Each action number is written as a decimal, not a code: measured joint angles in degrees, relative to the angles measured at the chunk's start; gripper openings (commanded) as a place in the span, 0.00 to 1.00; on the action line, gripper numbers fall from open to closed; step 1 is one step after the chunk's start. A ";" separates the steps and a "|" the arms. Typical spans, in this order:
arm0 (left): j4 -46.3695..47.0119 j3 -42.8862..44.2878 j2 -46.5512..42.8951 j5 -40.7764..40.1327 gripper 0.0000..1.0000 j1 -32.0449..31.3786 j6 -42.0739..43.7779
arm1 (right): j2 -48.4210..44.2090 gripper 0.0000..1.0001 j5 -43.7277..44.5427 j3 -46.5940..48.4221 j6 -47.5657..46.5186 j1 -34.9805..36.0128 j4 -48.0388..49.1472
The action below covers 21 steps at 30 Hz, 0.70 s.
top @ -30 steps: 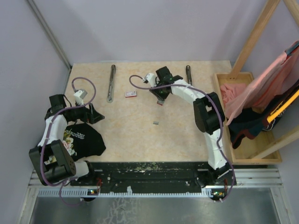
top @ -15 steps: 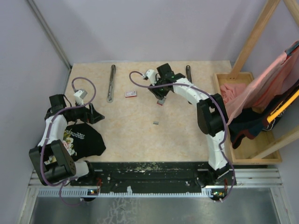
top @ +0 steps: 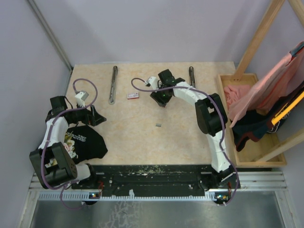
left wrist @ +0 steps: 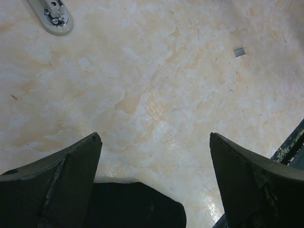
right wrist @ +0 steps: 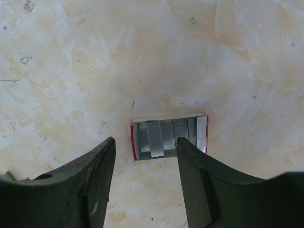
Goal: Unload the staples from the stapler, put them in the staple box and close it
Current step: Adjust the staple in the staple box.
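Top view: left hand [top: 97, 115] is gaping fully, holding nothing, with black cloth [top: 85, 142] lying just behind it. Right hand [top: 163, 99] is pointing down at the worktop [top: 133, 142]. A loose staple strip [top: 158, 125] is lying near it, base side. A red-and-white box [top: 133, 95] is sitting to its left, the stapler [top: 113, 84] beyond.

Left wrist: fingers [left wrist: 57, 185] are standing wide apart, empty. The loose staple strip [left wrist: 240, 52] is lying well ahead, rightward.

Right wrist: right hand [right wrist: 147, 141] is standing part open, gripping nothing. An open red-edged box [right wrist: 202, 133] showing staples [right wrist: 154, 138] is lying just past the fingertips.
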 measured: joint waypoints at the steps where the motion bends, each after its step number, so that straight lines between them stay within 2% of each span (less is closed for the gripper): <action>1: 0.00 0.00 0.00 0.02 1.00 0.00 0.00 | 0.09 0.53 0.00 -0.07 0.00 0.00 0.04; 15: 0.00 0.02 0.00 0.02 1.00 0.00 0.00 | 0.90 0.43 0.02 -1.07 0.00 0.00 0.31; 21: 0.00 0.00 0.00 0.02 1.00 0.00 0.00 | 0.90 0.43 0.02 -1.09 -0.02 0.00 0.33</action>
